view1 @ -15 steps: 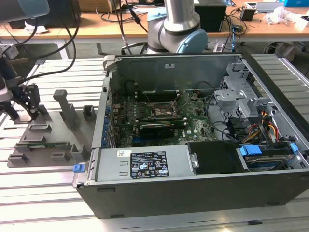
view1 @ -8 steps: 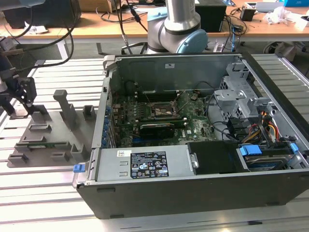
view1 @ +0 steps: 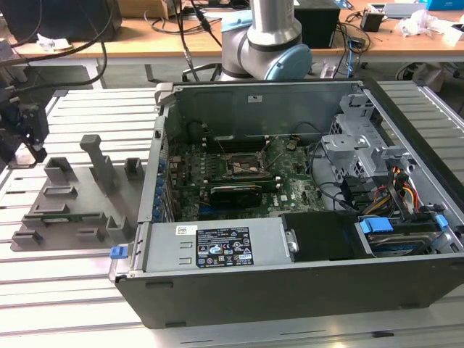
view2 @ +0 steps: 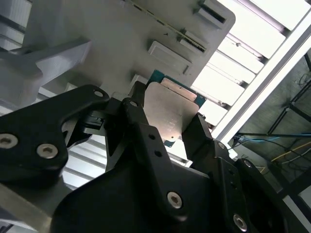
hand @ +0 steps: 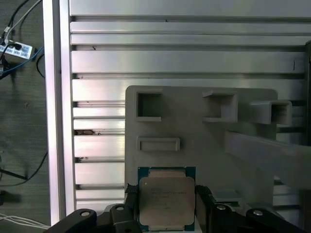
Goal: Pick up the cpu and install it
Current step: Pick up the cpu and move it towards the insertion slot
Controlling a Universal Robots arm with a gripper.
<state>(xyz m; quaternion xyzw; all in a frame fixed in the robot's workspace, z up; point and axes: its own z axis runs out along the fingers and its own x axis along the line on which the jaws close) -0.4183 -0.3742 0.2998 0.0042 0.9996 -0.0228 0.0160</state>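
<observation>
The tool (view2: pixel 167 119) stands over the grey holder tray (hand: pixel 204 141) at the exterior view's left of the slatted bench (hand: pixel 170 60). Its two black fingers (view2: pixel 141 121) are drawn in against opposite side edges of the cpu (hand: pixel 166 203), so it appears to be pinching the chip across its width. The chip has cleared its seat in the tray. Both wrist views show the cpu as a thin square with a dull silvery lid and a narrow teal-green board rim around it, held between the fingers, clear of the tray and its low rectangular pockets. It should be very light and quite stiff, so weight is no concern. The worry is slip and tilt, since the metal lid looks smooth and the edges give the fingers little depth to bear on. The underside is hidden but is probably delicate, so a hold on the side edges, centred and level, seems the right one, with modest squeeze so the thin board does not bow. The open computer case (view1: pixel 290 290) lies well apart toward the exterior view's right, and the socket (view1: pixel 243 161) on the green board inside it looks small, which would punish a crooked grip.
</observation>
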